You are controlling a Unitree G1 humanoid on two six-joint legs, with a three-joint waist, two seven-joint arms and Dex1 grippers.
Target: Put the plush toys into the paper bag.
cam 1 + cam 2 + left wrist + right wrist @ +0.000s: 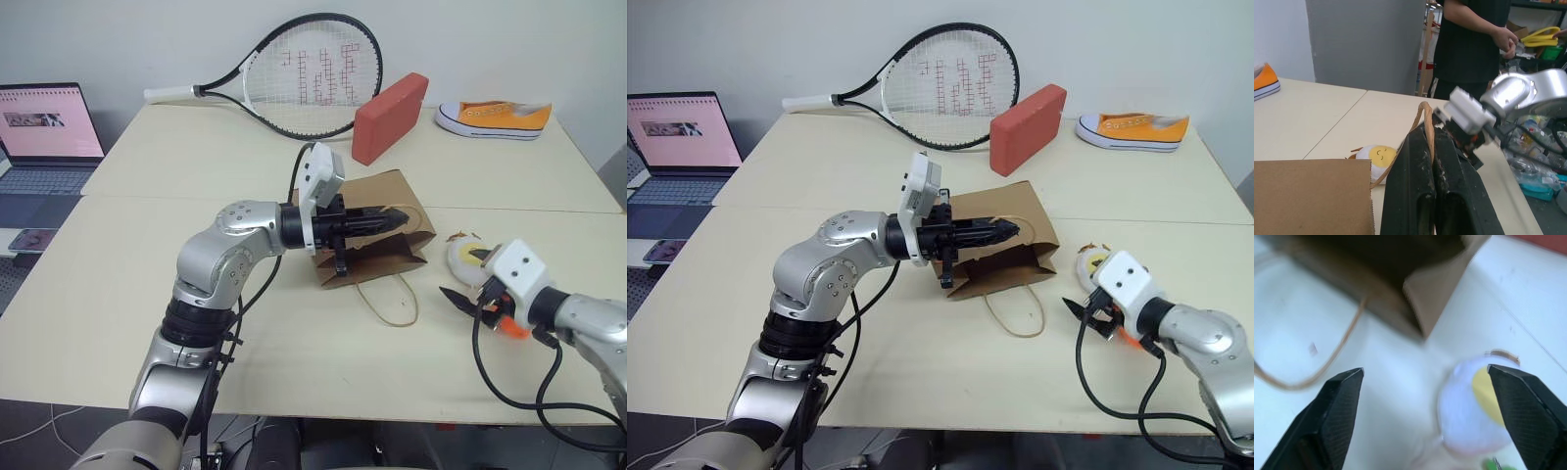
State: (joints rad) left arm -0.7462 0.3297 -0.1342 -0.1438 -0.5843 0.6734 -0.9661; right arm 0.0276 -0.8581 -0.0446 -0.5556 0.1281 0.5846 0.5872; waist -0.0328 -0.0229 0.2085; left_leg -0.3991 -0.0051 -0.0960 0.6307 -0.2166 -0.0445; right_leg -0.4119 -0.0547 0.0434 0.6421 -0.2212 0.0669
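**Bag handle pinched by the left arm, egg toy loose on the bench at the right**

At the far left sits an open laptop (44,137) on a side desk. A tennis racket (294,73) lies at the far side of the bench (98,294), with a red brick-shaped block (390,117) to its right and an orange-and-white sneaker (495,119) at the far right corner.

The left gripper (392,217) reaches level toward the right over the middle of the bench, its fingers (1420,196) pressed together and pinching one twisted loop handle of the paper bag (377,259). The brown bag lies beneath and behind that gripper, its other handle (392,304) trailing on the bench toward the near side.

Right of the bag, apart from it, the white egg plush toy (465,257) with its yellow face rests on the bench. Just on its near side, the right gripper (460,299) has its fingers (1337,416) spread wide, holding nothing. A bit of orange (511,330) shows under that wrist; what it is cannot be told. A person (1474,44) stands off the right end of the bench.
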